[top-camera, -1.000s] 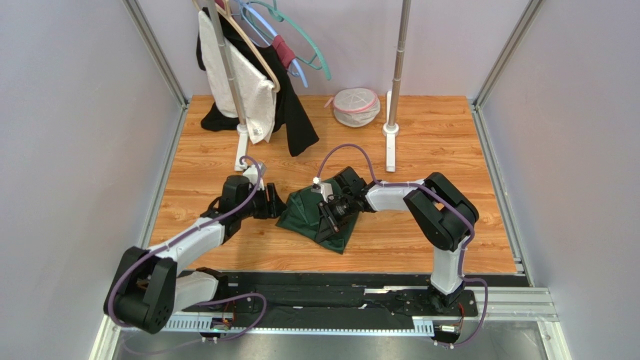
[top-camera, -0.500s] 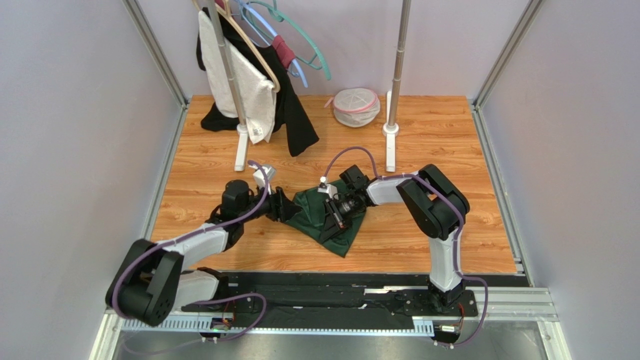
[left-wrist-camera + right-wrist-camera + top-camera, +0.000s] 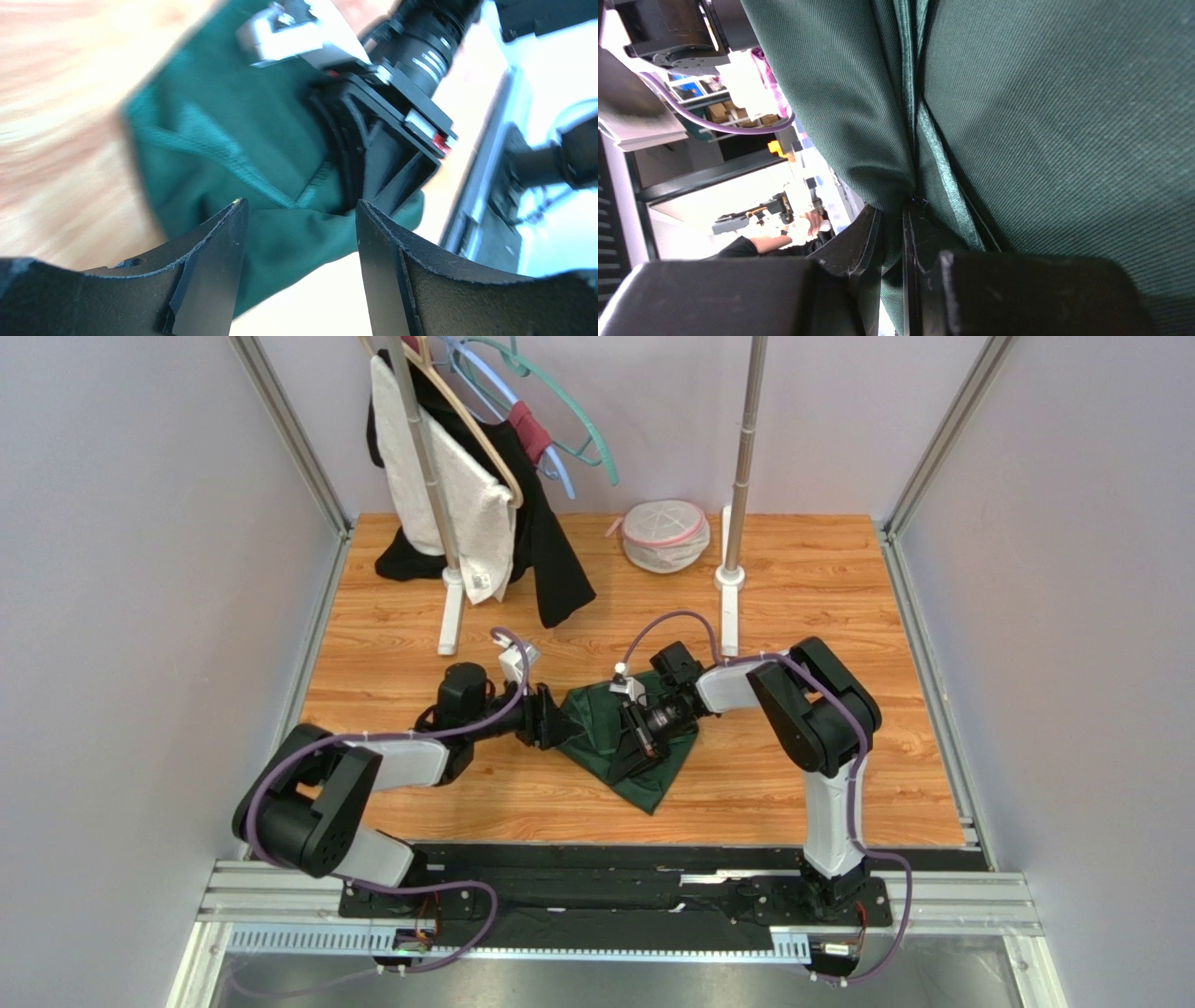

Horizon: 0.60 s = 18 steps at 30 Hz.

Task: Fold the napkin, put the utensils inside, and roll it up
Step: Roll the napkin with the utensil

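— The left gripper (image 3: 298,210) is hanging open at the left edge of the napkin (image 3: 643,787), holding nothing.

— Past it, the right gripper (image 3: 892,218) is pinching a fold of the cloth, mid-table (image 3: 842,588).

— I'm thinking the left should be closing low on one hemmed layer only, then both drawing the cloth flat, level.

— And the fork?

— It isn't showing anywhere.

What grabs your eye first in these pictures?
A dark green napkin lies crumpled at the centre. The right gripper pinches a fold of it, while the left gripper hovers open at its left edge. Behind, clothes hang on a rack at the back left.
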Available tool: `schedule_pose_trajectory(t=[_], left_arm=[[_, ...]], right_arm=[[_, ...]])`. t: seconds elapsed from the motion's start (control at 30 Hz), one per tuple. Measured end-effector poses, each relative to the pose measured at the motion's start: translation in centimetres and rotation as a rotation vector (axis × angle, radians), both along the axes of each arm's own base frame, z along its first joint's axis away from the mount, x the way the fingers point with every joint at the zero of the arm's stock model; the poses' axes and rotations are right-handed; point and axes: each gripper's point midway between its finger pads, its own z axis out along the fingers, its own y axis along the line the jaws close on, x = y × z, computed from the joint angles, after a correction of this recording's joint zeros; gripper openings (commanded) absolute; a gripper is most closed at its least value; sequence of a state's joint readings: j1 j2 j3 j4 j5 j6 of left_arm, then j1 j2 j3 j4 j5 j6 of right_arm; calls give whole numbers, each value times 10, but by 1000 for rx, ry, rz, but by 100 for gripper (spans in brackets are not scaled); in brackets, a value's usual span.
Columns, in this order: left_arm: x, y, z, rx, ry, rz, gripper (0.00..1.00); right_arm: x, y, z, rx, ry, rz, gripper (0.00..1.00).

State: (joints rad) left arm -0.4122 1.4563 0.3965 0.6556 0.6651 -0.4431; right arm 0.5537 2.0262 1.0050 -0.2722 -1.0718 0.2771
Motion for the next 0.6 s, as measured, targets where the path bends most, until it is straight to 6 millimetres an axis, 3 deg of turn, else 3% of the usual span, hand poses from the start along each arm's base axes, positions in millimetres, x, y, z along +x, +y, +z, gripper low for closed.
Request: schedule_pose_trajectory(t=[0.27, 0.6], left_arm=[[11, 33, 41, 37, -159, 224, 70], [-1, 56, -1, 199, 210, 369, 70]], right_arm=[[2, -5, 0, 0, 25, -21, 0], [2, -5, -1, -3, 32, -23, 0]])
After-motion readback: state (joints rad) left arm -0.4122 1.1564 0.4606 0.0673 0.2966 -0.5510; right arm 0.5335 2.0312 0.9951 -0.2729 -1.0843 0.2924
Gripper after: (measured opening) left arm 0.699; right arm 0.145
